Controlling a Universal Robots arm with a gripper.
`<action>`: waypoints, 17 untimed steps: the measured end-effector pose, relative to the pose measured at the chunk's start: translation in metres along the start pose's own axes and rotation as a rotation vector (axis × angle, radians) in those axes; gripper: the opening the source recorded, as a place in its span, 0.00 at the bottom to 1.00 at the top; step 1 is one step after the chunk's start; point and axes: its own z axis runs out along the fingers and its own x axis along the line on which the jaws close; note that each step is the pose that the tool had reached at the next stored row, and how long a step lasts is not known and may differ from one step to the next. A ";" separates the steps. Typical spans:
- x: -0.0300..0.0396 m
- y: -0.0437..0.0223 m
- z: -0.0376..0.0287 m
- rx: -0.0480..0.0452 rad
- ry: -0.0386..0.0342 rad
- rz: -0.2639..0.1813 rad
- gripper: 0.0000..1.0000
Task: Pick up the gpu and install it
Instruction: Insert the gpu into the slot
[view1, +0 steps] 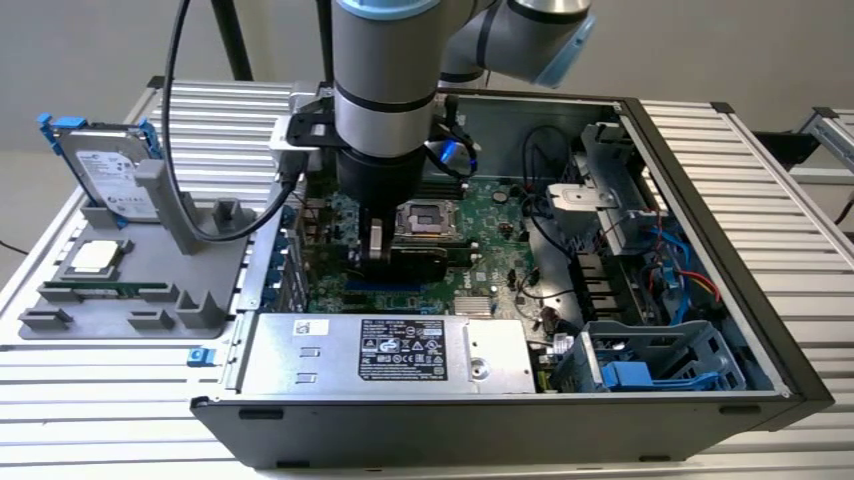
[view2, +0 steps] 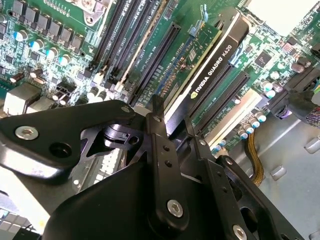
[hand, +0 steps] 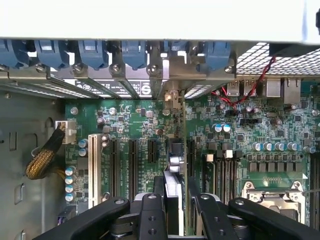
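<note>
The gpu (view1: 430, 264) stands on edge over the green motherboard (view1: 497, 262) inside the open computer case (view1: 694, 200). Its black cooler (view2: 220, 50) faces one side and its silver end bracket (hand: 173, 100) meets the case's rear slot wall. My gripper (view1: 398, 258) is shut on the card from above. In both wrist views the black fingers (view2: 159, 131) (hand: 152, 204) clamp either side of the card's top edge (hand: 174, 167). The card stands in line with a long black expansion slot (view2: 160, 52). Whether its bottom edge is fully seated is hidden.
A grey fixture (view1: 147, 250) at the exterior view's left holds a hard drive in a blue frame (view1: 114, 170), a processor chip (view1: 94, 258) and a memory stick (view1: 107, 290). The power supply (view1: 387, 350), a drive cage (view1: 654, 360) and cables (view1: 654, 270) crowd the case.
</note>
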 end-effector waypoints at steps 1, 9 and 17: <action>0.0000 0.0000 0.0000 0.0000 -0.0001 0.001 0.00; 0.0002 -0.0001 0.0020 -0.0004 0.0003 0.001 0.00; 0.0011 -0.0002 0.0030 0.0000 -0.0005 0.005 0.00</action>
